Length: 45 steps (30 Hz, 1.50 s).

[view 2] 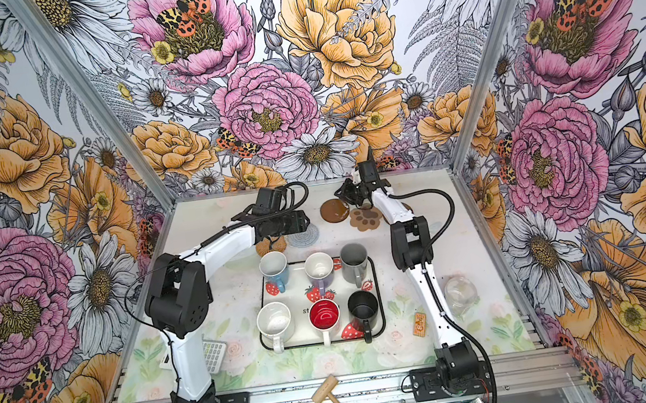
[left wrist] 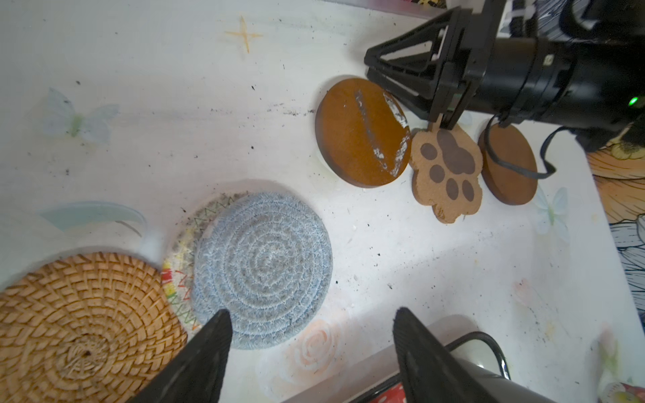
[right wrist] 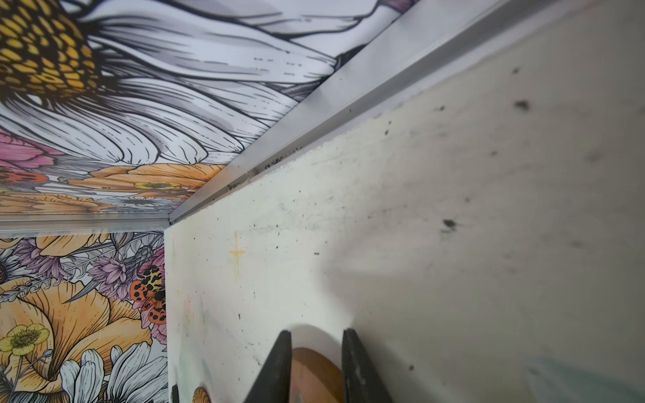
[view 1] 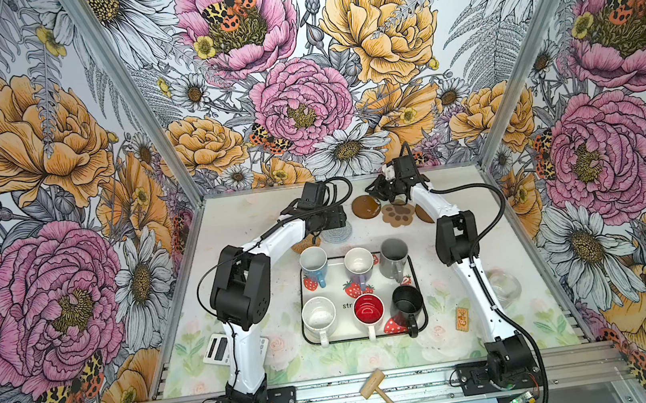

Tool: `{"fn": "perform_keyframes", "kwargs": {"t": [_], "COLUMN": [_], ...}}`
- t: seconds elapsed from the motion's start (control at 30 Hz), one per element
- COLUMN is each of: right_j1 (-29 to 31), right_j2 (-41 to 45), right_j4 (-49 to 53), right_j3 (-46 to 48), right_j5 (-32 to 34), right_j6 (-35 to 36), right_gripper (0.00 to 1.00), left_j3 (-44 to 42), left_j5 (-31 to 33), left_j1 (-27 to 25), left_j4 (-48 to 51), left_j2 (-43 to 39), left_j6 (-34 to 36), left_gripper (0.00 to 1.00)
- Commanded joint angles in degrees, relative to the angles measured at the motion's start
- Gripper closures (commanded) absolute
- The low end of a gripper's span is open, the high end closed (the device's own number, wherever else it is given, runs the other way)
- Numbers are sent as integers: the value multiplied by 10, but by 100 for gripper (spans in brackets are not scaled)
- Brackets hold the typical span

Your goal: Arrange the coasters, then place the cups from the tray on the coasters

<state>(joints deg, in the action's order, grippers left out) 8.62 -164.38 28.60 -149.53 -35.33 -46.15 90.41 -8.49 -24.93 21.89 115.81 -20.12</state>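
L wrist view: L gripper has jaws spread wide w/ nothing betw. them, over the edge of the grey-blue coaster, which lies on the beige coaster and hides most of it; the tan woven coaster is just beside that pair. R gripper is at the rim of a brown disc; the paw coaster lies betw. that disc and the 2nd brown disc, touching or nearly so. R wrist view: R jaws stand narrowly parted w/ the brown disc showing in the gap; whether they pinch it cannot be told. Step in hand, as judged: arranging coasters. To do it well: slide the grey-blue round fully off the beige, pull the crowded brown trio apart, leave a mug's room around each, and keep the two grippers, near each other, from colliding. Top views: coasters lie toward the far edge of the tabletop, beyond the tray, which sits mid-tabletop nearer the front edge w/ all six cups upright in it. Text: only "str" reads, on the tray; print on the small orange card beside the tray is too small to read.
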Motion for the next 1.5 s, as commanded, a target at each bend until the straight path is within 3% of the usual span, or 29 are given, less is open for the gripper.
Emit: {"fn": "perform_keyframes", "kwargs": {"t": [0.0,0.33,0.47,1.03,1.47], "right_j1": [4,4,4,0,0], "right_j2": [17,81,90,131,167], "right_j4": [7,30,42,73,74], "right_j3": [44,124,124,155,195], "right_j5": [-11,1,-5,-2,3], "right_j6": [11,61,70,98,113], "right_gripper": [75,76,76,76,76], "left_j3": [61,347,411,406,372], "left_j5": [-49,-111,-137,-112,-122], "left_j1": [24,10,2,-15,-19], "left_j4": [-85,-95,-95,-86,-85], "left_j2": [45,278,342,377,353], "left_j6": [-16,-20,-43,-34,-33], "left_gripper": [25,25,26,26,26]}}
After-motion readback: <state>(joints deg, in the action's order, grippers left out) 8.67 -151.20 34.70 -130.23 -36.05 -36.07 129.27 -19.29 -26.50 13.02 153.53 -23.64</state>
